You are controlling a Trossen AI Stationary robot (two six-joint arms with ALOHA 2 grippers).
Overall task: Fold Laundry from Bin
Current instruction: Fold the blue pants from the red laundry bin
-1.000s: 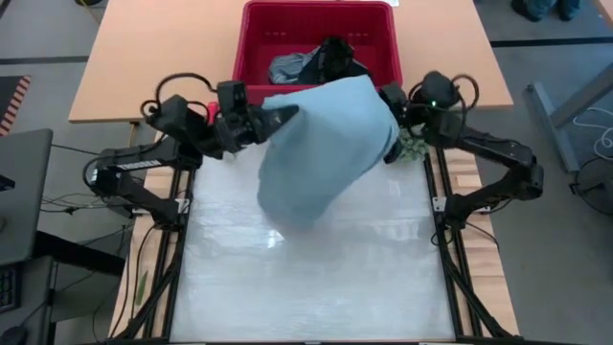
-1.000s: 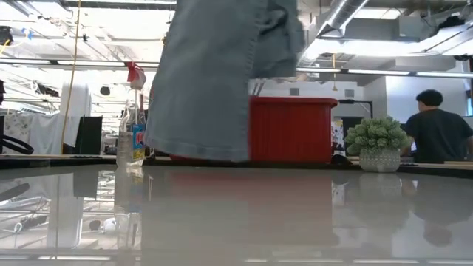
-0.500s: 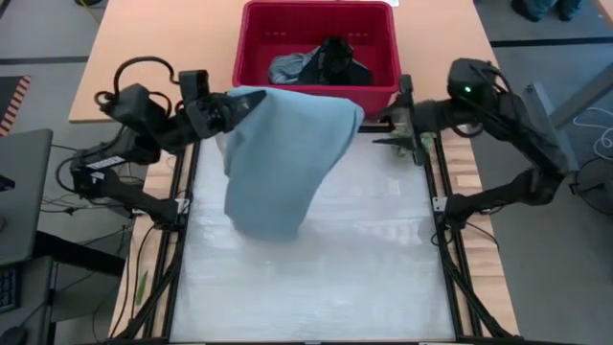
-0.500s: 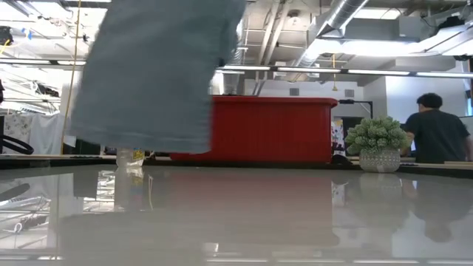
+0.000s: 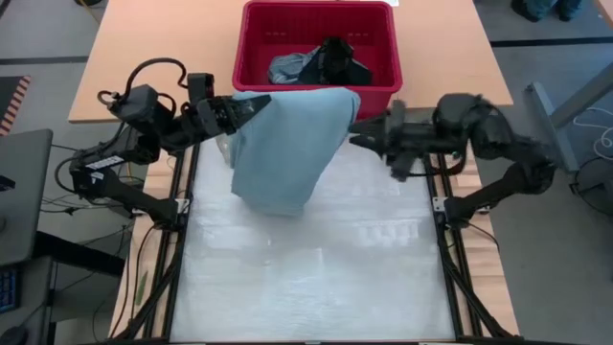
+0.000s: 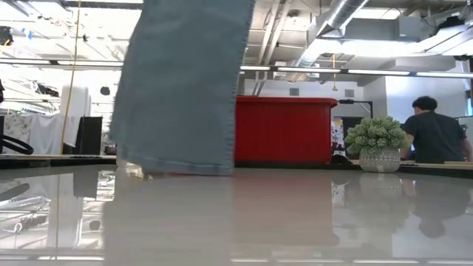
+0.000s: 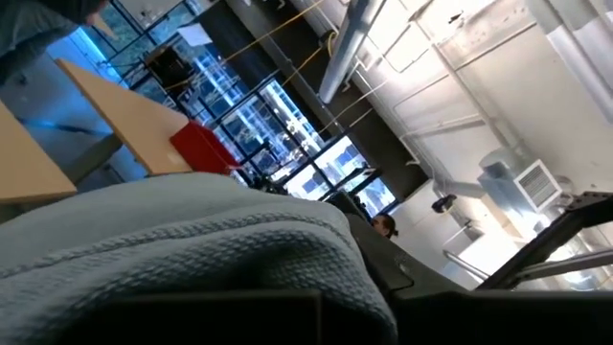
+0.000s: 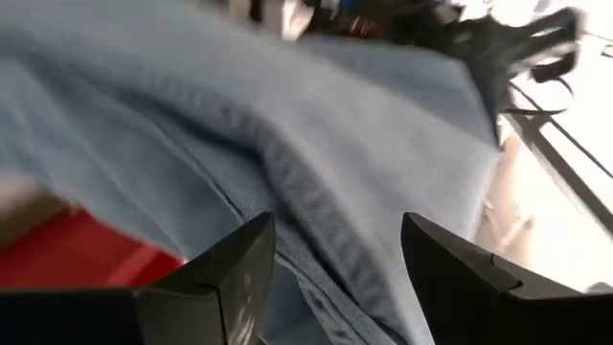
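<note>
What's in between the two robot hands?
The light blue garment hangs between them in the high view. The left gripper is shut on one top corner; the open right gripper is at its other edge.

A light blue garment (image 6: 185, 81) hangs from above at about 11 o'clock — its hem just above the glossy table (image 6: 295, 222), which mirrors it. Behind it, toward 1 o'clock, stands the red bin (image 6: 284, 129). At 3 o'clock sits a small green plant (image 6: 378, 137) in a pot — beyond it a person (image 6: 437, 129) faces away.
</note>
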